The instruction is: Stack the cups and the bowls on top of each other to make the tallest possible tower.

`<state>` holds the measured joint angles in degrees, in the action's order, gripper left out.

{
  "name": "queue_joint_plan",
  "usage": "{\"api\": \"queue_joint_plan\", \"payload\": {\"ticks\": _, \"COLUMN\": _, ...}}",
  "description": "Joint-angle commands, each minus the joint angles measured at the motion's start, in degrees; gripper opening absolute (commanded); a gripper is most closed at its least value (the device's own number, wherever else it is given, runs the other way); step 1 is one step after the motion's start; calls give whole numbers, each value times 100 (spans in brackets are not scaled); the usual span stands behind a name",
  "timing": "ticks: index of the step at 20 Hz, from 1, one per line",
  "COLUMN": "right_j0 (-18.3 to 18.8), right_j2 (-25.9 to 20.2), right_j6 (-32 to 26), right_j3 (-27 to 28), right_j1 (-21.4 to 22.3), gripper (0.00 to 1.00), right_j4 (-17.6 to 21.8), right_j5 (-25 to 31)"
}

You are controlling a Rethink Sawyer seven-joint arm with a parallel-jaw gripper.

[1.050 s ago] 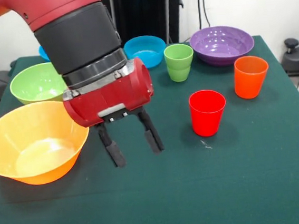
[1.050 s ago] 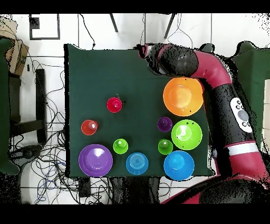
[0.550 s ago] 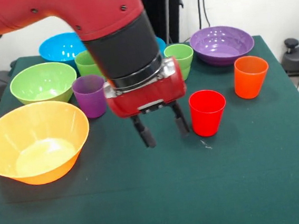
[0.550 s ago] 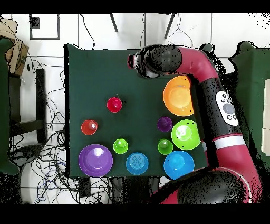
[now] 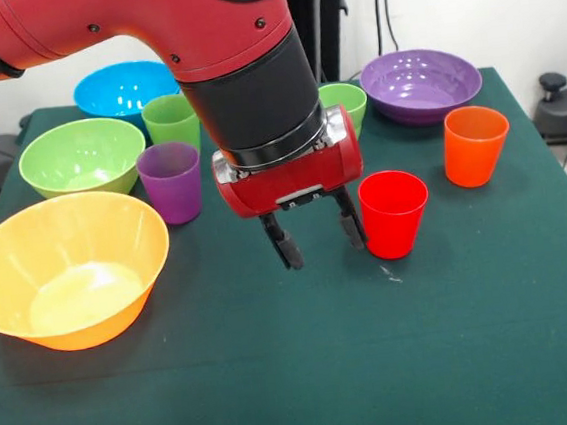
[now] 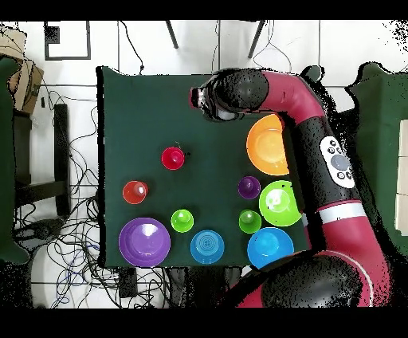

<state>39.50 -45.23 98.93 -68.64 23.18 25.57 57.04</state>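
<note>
the gripper [image 5: 316, 239] hangs with its fingers spread and nothing between them, high above the table, well in front of the red cup [image 5: 394, 213]. nothing is stacked yet: the cups and bowls all stand apart on the table [image 5: 458, 356], the orange cup [image 5: 475, 145] and purple bowl [image 5: 421, 84] beyond the red one, the purple cup [image 5: 171, 182] near the orange bowl [image 5: 65, 269].

the likely trouble is the near finger [image 5: 350, 228]: if the gripper moves over to the red cup and comes down off line, that finger may catch the cup's rim and tip or shove it instead of straddling the wall. the light cup would probably slide on the cloth.
</note>
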Motion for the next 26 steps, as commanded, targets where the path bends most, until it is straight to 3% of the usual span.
{"api": "queue_joint_plan", "payload": {"ticks": 1, "right_j0": -32, "right_j2": 391, "right_j6": -1229, "right_j3": 193, "right_j1": 99, "gripper": 100, "right_j4": 480, "right_j5": 406}}
{"api": "queue_joint_plan", "payload": {"ticks": 8, "right_j0": 22, "right_j2": 300, "right_j6": -1288, "right_j3": 184, "right_j1": 112, "gripper": 100, "right_j4": 454, "right_j5": 260}}
{"api": "queue_joint_plan", "payload": {"ticks": 12, "right_j0": -52, "right_j2": 232, "right_j6": -1472, "right_j3": 568, "right_j1": -44, "gripper": 100, "right_j4": 458, "right_j5": 434}}
{"api": "queue_joint_plan", "payload": {"ticks": 20, "right_j0": -561, "right_j2": -27, "right_j6": -2359, "right_j3": 2495, "right_j1": -864, "gripper": 100, "right_j4": 647, "right_j5": 1471}}
{"api": "queue_joint_plan", "payload": {"ticks": 26, "right_j0": -1053, "right_j2": -563, "right_j6": -3160, "right_j3": 4272, "right_j1": -1554, "gripper": 100, "right_j4": 1127, "right_j5": 2436}}
